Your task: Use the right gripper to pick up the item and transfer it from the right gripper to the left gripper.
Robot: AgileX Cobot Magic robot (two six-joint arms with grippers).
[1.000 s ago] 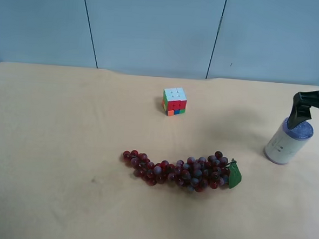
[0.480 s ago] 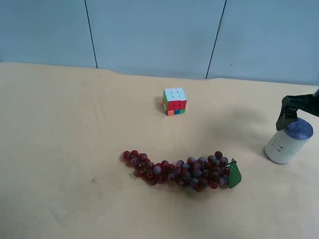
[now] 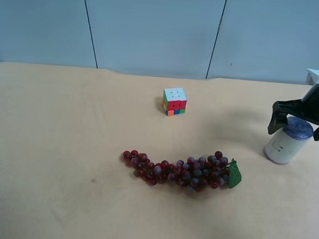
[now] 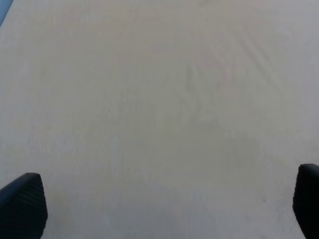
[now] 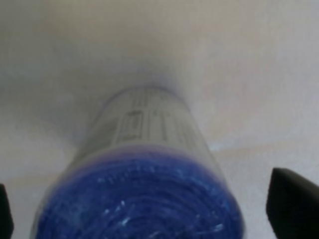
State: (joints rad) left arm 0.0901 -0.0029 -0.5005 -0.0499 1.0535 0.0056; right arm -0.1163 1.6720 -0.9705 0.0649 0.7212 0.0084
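**Right claw lowers around the can's lid**

The small cream-white cylindrical can with the shiny purple-blue lid (image 3: 286,141) stands on its purple bottom rim close to the desk's edge at the high view's right, about midway between the far and near edges. It has not shifted over the last second.

The right gripper (image 3: 295,130), a black pointed two-finger claw, has changed. A second ago one finger hung right at the lid. The fingers were already parted then. Now they are lower, one on each side of the lid, and more of the white angular wrist piece (image 3: 317,75) shows than before. In the right wrist view the can (image 5: 142,164) fills the middle, while the right gripper (image 5: 149,209) shows only as dark tips at the two sides, clear of the lid.

The left gripper (image 4: 164,204) is also parted, with its dark tips far apart over the bare beige desk (image 4: 159,99).

The multicoloured puzzle cube (image 3: 174,101) towards the far edge and the bunch of red-purple grapes (image 3: 178,171) nearer the front edge lie as they did, well apart from the can on the beige desk (image 3: 67,124).
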